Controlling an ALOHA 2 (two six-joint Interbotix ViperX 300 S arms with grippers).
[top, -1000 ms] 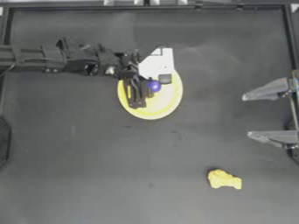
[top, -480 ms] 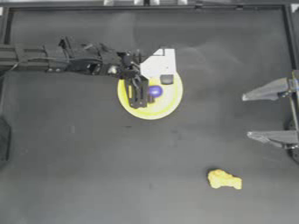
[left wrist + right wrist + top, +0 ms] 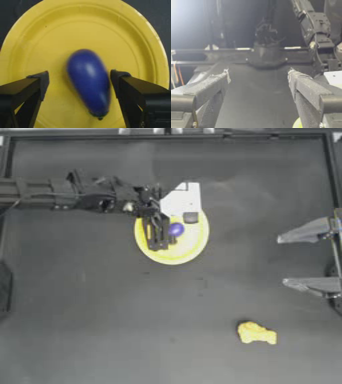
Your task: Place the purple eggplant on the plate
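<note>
The purple eggplant lies on the yellow plate, midway across the table toward the back. My left gripper hangs over the plate, open, with its fingers just left of the eggplant. In the left wrist view the eggplant is blurred and sits between the two spread jaws of the left gripper, with a gap on the left and almost none on the right, on the plate. My right gripper is parked open at the right edge.
A white card with a small grey piece on it overlaps the plate's back rim. A lumpy orange-yellow nugget lies at the front right. The right wrist view shows the right gripper and the left arm far off.
The left gripper's jaws have spread and the eggplant has come free onto the plate, shifting slightly right of the fingers. The right arm has not moved.
</note>
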